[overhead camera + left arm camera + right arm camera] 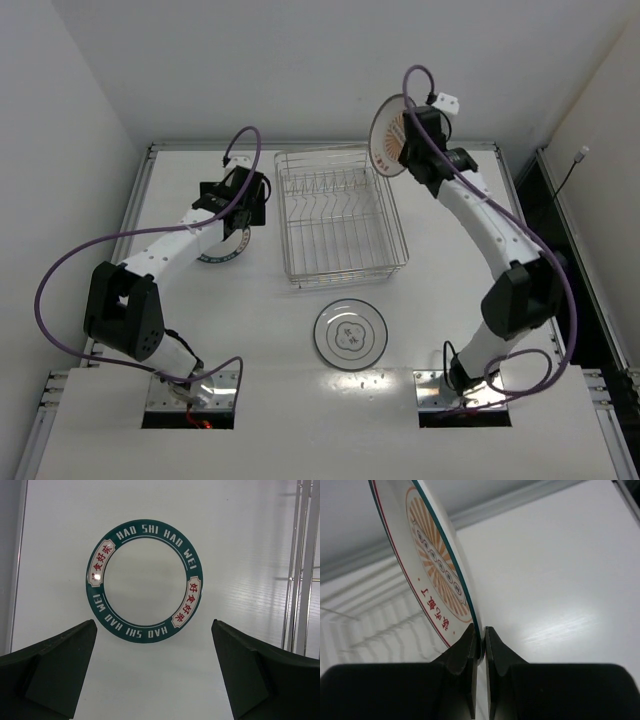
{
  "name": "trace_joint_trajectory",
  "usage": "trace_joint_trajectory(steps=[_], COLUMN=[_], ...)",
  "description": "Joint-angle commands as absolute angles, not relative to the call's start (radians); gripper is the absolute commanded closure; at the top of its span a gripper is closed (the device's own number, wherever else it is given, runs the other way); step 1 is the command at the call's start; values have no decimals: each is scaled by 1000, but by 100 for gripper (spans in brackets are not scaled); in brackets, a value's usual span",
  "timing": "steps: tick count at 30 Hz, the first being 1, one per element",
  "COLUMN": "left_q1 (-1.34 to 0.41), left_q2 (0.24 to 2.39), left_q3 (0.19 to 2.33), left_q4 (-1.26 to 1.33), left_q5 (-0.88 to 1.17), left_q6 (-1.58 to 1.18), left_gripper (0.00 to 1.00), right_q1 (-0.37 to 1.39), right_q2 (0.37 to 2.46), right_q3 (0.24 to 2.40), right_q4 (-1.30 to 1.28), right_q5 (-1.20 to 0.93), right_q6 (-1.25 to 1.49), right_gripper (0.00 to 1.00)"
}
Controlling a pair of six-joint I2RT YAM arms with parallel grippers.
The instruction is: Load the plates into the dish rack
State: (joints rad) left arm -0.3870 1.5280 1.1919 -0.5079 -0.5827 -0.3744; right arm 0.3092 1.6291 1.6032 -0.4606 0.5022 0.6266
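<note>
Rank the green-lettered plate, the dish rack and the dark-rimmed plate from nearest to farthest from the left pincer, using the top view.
1. green-lettered plate: on the table, partly under the left pincer.
2. dish rack: to the pincer's right, mid-table.
3. dark-rimmed plate: in front of the rack, toward the arm bases.

Dish rack (345,268) is formed from shiny silver metal wire. Sunburst plate (437,565) and green-rimmed plate (145,580) are glazed, glossy, smooth. Surface (450,330) is finished white, smooth, with a faint sheen. Fingers (55,670) of left gripper (154,622) are moulded in matt dark plastic.
</note>
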Motion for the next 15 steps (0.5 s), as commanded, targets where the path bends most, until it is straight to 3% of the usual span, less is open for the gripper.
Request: trace_joint_trajectory(steps=[1, 15], left_q1=[-391, -391], left_q2=[1517, 1526], left_q3=[1226, 1226], left_q4=[-500, -500], left_q5=[-597, -597], left_q6=[-382, -382], left_gripper=[1, 1], right_q1=[333, 408], right_q2=[1692, 1787], right_q3=[1661, 1618], right_q4=[-531, -474], right_q5=[739, 819], right_q6=[552, 495], right_gripper=[100, 100])
